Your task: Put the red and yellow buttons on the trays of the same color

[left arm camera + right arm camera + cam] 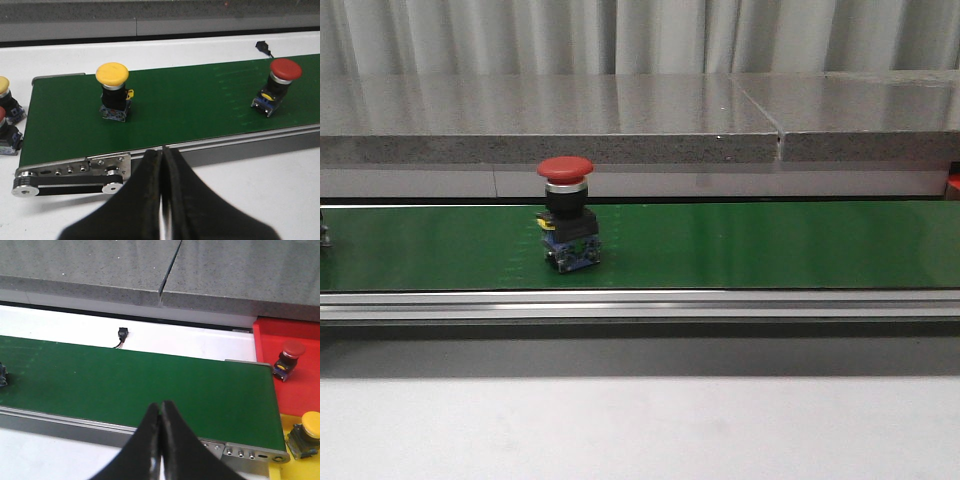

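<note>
here, a red mushroom-head push button (566, 212) stands upright on the green conveyor belt (770, 245).
both the left hand (163, 165) and right hand (160, 417) are closed, gripping nothing.

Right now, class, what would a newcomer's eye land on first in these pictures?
Probably the red button, upright on the green conveyor belt, left of centre in the front view. Next, the yellow button further along the belt, then the red tray past the belt's end, already holding a red button.
</note>
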`<state>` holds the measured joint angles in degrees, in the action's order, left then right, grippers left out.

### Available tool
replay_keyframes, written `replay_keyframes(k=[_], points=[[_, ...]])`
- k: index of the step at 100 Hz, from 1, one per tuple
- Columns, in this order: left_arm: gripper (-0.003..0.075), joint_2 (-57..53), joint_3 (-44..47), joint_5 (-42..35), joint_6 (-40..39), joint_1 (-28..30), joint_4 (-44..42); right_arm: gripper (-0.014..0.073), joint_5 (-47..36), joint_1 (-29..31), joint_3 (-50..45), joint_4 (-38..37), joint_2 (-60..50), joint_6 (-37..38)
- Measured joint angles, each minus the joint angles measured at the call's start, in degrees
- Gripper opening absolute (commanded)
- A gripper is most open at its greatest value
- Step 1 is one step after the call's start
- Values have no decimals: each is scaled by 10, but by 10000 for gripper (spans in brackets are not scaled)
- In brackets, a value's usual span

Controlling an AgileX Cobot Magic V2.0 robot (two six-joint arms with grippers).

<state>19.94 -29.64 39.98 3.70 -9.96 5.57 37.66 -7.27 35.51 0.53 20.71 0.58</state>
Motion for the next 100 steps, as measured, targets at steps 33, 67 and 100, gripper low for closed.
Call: replay_keyframes(k=[33, 67, 100], points=[[-21, -23, 1, 0, 0, 0, 0, -36, -8, 0, 0, 0, 0, 0], [-21, -23, 1, 0, 0, 0, 0, -36, -45, 0, 18, 30, 37, 0], [-21, -23, 1, 0, 0, 0, 0, -36, -18, 0, 122, 72, 255, 0]])
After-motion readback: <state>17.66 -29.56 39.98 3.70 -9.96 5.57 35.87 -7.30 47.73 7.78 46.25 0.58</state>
